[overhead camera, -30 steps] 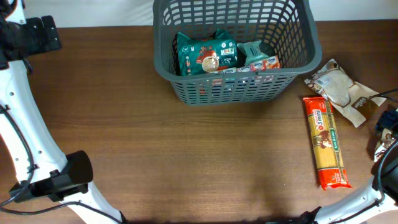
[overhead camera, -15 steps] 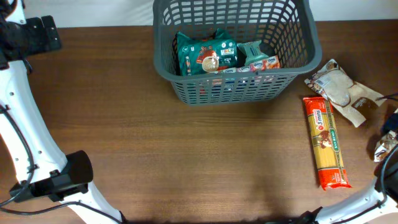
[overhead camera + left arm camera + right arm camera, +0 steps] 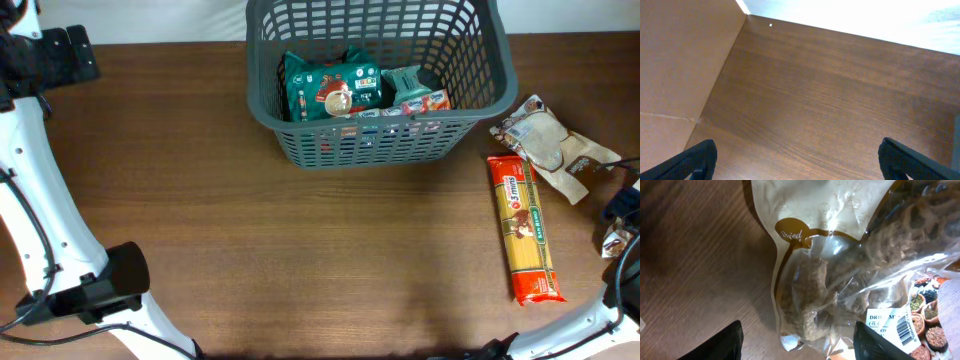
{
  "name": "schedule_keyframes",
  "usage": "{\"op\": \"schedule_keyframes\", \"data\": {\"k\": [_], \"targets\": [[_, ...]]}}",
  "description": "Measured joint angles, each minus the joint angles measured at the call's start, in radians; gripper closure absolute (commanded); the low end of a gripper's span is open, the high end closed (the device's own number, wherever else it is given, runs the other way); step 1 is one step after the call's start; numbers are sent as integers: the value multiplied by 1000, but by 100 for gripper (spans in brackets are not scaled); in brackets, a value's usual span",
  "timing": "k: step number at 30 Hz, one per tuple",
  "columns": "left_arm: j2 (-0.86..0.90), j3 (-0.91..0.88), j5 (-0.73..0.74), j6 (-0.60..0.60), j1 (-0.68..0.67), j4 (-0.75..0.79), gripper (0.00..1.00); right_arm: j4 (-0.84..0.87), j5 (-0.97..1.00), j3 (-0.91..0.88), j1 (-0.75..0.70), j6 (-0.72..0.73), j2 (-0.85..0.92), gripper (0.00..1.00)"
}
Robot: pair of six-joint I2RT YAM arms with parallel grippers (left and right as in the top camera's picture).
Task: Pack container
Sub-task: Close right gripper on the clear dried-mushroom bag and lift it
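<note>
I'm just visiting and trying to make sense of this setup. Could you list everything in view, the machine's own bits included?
basket: one, dark grey, far middle of the table
green packet: one, dark green, inside the basket, left part
smaller packet: one, teal with red, inside the basket, right of the green packet
pasta packet: one, orange-red, flat on the table, right of the basket
pouch of dried food: one, cream and clear, on the table by the basket's right corner
table: one, dark brown wood
left arm: one, white, left edge
right arm: one, white, bottom right corner
left claw: one, black, open, over bare table
right claw: one, black, open, facing the pouch
</note>
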Motion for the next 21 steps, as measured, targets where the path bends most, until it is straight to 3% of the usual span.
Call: {"op": "schedule_keyframes", "data": {"k": [3, 13, 18, 21], "targets": [[0, 0, 0, 0, 0, 0, 1, 15, 0, 0, 0, -2, 0, 47], [0, 0, 0, 0, 0, 0, 1, 34, -2, -6, 0, 9, 2, 47], [0, 0, 0, 0, 0, 0, 1, 42, 12, -14, 0, 7, 2, 63], [0, 0, 0, 0, 0, 0, 1, 43, 19, -20, 0, 10, 2, 66]]}}
